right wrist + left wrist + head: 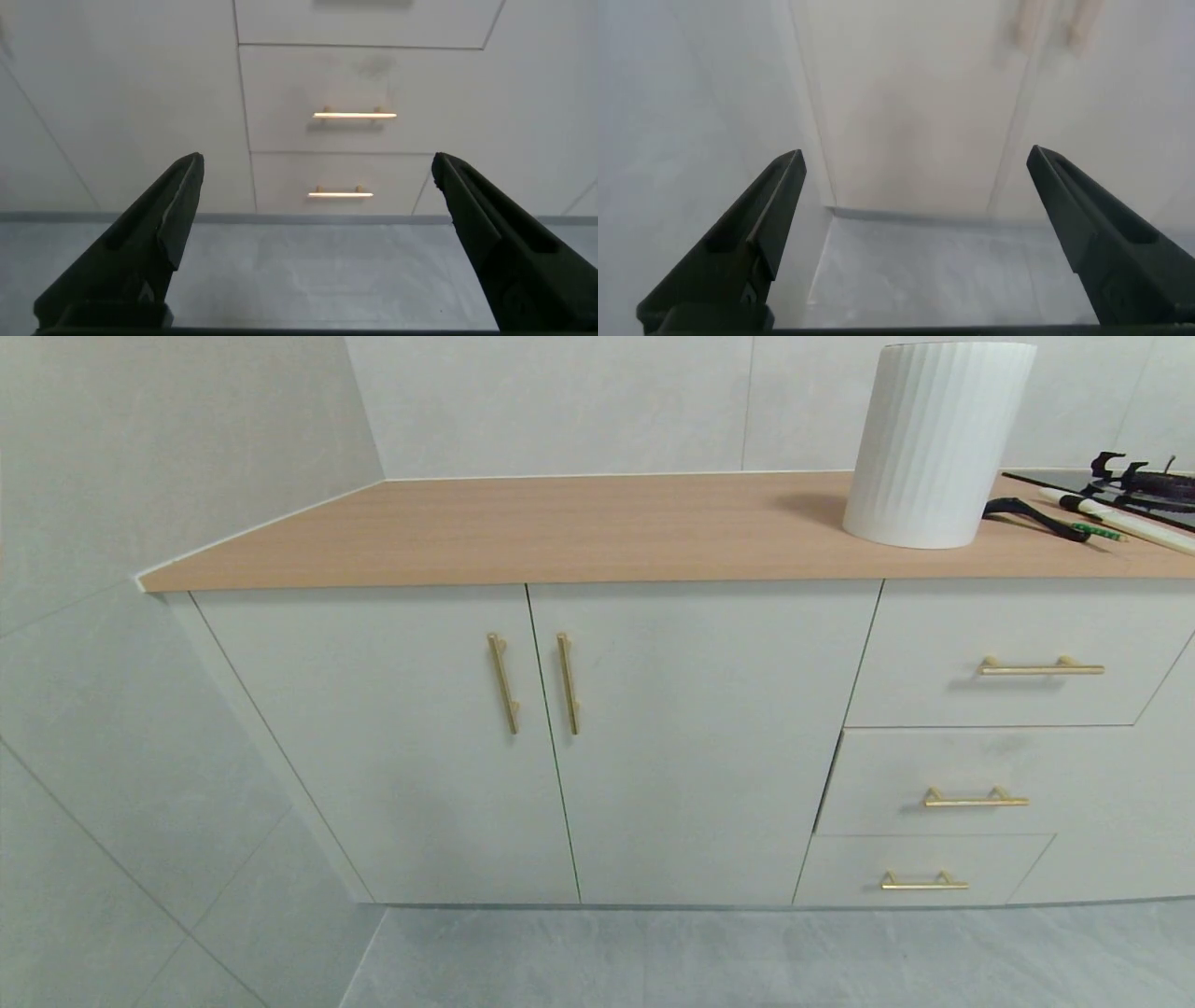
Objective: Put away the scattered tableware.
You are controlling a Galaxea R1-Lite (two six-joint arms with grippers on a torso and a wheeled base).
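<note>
"Tan wood is what I see first: the countertop [560,532] runs across my head view, on top of a white cabinet [691,747] with two brass-handled doors and three drawers to their right."

"Where's the tableware?"

"Far right end of the countertop. A black-handled utensil [1034,515] lies just beside a tall white ribbed container [938,443], on its right. Right of that lie long pale sticks [1134,523], chopsticks as far as I can tell. A black stove [1120,481] sits behind them at the edge."

"And your tools?"

"Both are down low, well apart from all that. My left gripper [915,157] is spread wide, nothing between its jaws; past it I see the cabinet's lower corner, where it meets the grey floor [952,271] and the wall. My right gripper [318,159] is spread just as wide and likewise has hold of nothing. It faces the drawers, with the middle drawer handle [355,116] and the bottom drawer handle [341,194] showing between the jaws."

"Doors and drawers?"

"All closed, as far as I can see."
</note>
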